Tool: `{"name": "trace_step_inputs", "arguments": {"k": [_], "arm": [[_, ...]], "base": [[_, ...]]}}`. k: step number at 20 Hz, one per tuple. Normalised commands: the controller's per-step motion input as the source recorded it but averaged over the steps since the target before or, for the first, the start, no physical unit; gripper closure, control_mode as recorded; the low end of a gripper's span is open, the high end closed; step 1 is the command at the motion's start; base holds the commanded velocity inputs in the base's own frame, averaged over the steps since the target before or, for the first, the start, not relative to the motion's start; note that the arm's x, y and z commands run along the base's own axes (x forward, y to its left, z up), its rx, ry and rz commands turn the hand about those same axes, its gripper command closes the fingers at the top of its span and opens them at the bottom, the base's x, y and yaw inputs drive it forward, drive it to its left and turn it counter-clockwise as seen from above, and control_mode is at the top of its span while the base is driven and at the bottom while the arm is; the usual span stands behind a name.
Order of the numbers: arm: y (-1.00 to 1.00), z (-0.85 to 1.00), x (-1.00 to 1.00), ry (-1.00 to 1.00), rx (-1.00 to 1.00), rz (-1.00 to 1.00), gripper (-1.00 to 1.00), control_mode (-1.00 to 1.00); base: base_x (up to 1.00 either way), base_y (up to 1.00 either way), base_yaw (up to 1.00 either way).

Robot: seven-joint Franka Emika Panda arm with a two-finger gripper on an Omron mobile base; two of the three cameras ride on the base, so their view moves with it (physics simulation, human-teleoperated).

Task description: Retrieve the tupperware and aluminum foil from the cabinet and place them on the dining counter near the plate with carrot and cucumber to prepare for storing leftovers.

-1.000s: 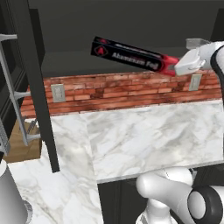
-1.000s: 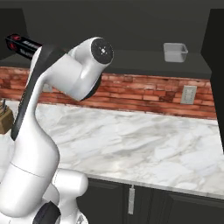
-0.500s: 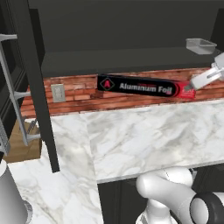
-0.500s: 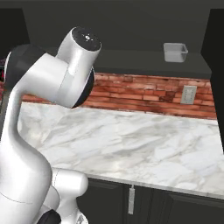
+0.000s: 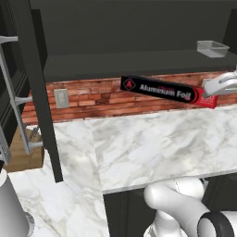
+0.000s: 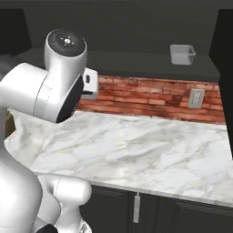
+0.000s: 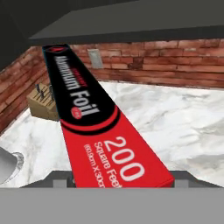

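Aluminum foil (image 7: pixel 100 131) is hanging in the air above the marble counter (image 5: pixel 152 143), its red end clamped in the end effector (image 5: pixel 214 91) and its black end reaching toward the brick wall (image 5: pixel 97 97). Farther back, the tupperware (image 6: pixel 182 54) is sitting on the cabinet (image 5: pixel 139 28) shelf.

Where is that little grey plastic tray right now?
The small translucent grey plastic tray sits on the dark shelf of the black wall cabinet, at its right end, above the brick wall.
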Motion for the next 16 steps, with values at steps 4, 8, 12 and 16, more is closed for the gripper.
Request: {"name": "trace_step_inputs", "arguments": {"k": [4,8,12,16], "arm": [[0.00,0.00,0.00,0.01,0.00,-0.08,1.00,1.00],[0.00,0.00,0.00,0.00,0.00,0.00,1.00,1.00],[0.00,0.00,0.00,0.00,0.00,0.00,1.00,1.00],[0.00,0.00,0.00,0.00,0.00,0.00,1.00,1.00]], "base": [[-0.01,0.01,-0.22],[-0.53,0.01,-0.17],[-1.00,0.00,-0.04],[-1.00,-0.22,-0.04]]}}
